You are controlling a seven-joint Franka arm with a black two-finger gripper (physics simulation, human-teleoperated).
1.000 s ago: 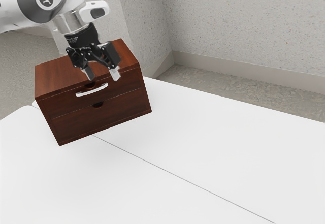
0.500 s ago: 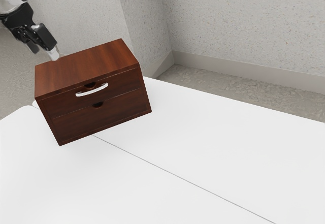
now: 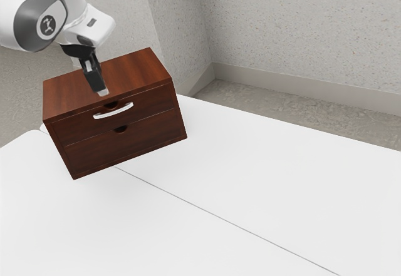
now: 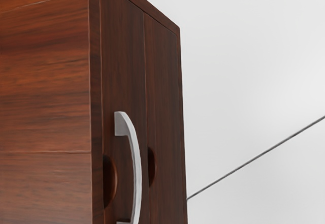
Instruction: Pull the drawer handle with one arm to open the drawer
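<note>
Tool (image 3: 101,90) seemingly just above handle (image 3: 113,111)

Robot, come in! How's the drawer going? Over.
Gripper hovering over the cabinet front edge, just above the handle, not on it. Top drawer looks shut. Nothing in the way.

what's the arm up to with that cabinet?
The arm is lining up to pull open the top drawer of the wooden cabinet on the white table. Its gripper hangs over the cabinet's front top edge, just above the white handle, and is not on it. Both drawers look shut, so the pull has not begun.
</note>
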